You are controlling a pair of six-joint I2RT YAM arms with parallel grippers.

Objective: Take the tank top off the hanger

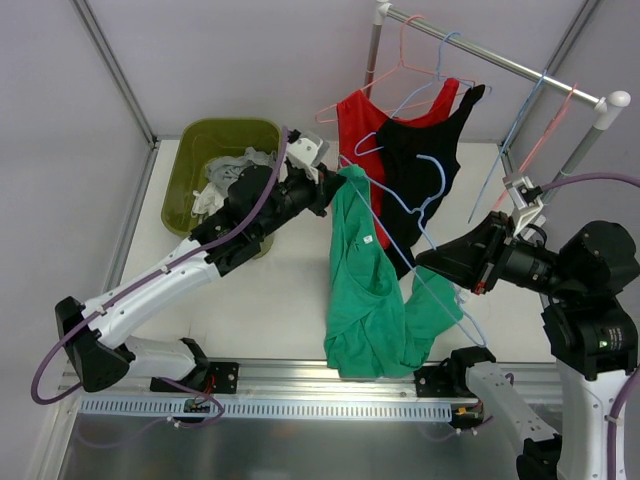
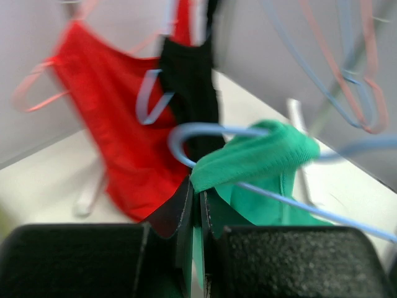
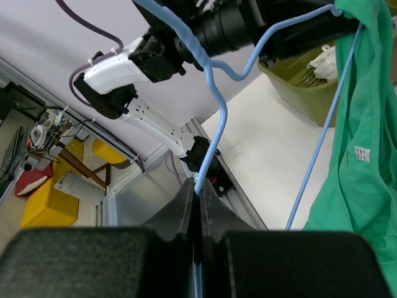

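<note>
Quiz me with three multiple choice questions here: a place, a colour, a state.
1. The bin sits: A left of the rack; B near right; C between the arm bases.
2. The top in the left pincer is: A red; B green; C black.
3. The right pincer is: A open; B shut on nothing; C shut on the hanger.
Answers: A, it stands far left; B, green cloth is pinched there; C, its jaws close on the blue wire.

Three tank tops point(image 1: 372, 290), one bin point(image 1: 192, 150), two arms point(image 1: 165, 280).
</note>
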